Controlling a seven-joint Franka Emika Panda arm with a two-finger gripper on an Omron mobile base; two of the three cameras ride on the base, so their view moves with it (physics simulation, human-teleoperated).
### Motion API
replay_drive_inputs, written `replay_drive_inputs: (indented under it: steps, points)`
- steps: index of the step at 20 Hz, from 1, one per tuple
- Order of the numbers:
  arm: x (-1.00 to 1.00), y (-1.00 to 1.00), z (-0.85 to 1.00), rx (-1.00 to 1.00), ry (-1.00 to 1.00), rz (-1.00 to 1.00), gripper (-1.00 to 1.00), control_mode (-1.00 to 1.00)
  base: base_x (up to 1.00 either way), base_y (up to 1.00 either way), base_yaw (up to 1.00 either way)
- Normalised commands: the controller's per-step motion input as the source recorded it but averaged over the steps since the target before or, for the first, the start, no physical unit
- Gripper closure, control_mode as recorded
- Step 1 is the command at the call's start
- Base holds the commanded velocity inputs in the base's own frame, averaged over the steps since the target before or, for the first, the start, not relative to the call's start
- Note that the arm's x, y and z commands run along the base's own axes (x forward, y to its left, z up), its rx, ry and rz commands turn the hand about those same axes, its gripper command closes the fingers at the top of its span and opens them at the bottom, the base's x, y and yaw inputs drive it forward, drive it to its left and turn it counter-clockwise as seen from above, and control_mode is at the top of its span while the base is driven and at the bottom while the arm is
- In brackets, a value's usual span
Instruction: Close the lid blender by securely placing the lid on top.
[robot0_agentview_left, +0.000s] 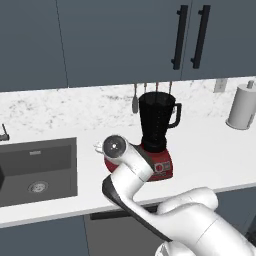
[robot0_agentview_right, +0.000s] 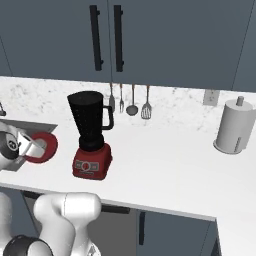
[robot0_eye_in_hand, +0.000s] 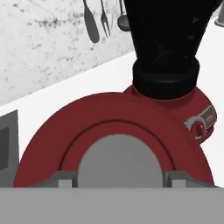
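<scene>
The red lid (robot0_eye_in_hand: 109, 113), with its grey knob in the middle, faces the hand camera square on. My gripper (robot0_eye_in_hand: 120, 179) is shut on the knob, one fingertip against each side. The lid (robot0_agentview_right: 47, 150) hangs tilted just left of the blender (robot0_agentview_right: 90, 122), low by its red base and above the counter. The blender's dark jar (robot0_agentview_left: 157, 125) stands upright with its rim uncovered, well above the lid (robot0_agentview_left: 110, 164). My wrist hides the fingers in the left base view. The jar (robot0_eye_in_hand: 166, 43) rises close behind the lid.
A dark sink (robot0_agentview_left: 40, 170) lies left of the lid. Utensils (robot0_agentview_right: 132, 102) hang on the wall behind the blender. A white paper-towel roll (robot0_agentview_right: 232, 127) stands at the far right of the counter. Dark cabinets (robot0_agentview_left: 190, 35) hang above.
</scene>
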Motion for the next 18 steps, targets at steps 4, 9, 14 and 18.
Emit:
replay_drive_inputs:
  steps: [4, 9, 14, 18]
  points:
    - [-0.19, 0.0, 1.0, 0.0, 0.0, 0.02, 1.0, -1.0, 0.0, 0.0, 0.0]
    - [-0.15, 0.04, 0.9, 0.0, 0.04, 0.06, 1.0, -1.0, 0.0, 0.0, 0.0]
    - [-0.18, 0.04, 0.92, 0.0, 0.02, 0.05, 1.0, -1.0, 0.0, 0.0, 0.0]
    - [-0.15, 0.02, 0.93, 0.0, 0.0, 0.03, 1.0, -1.0, 0.0, 0.0, 0.0]
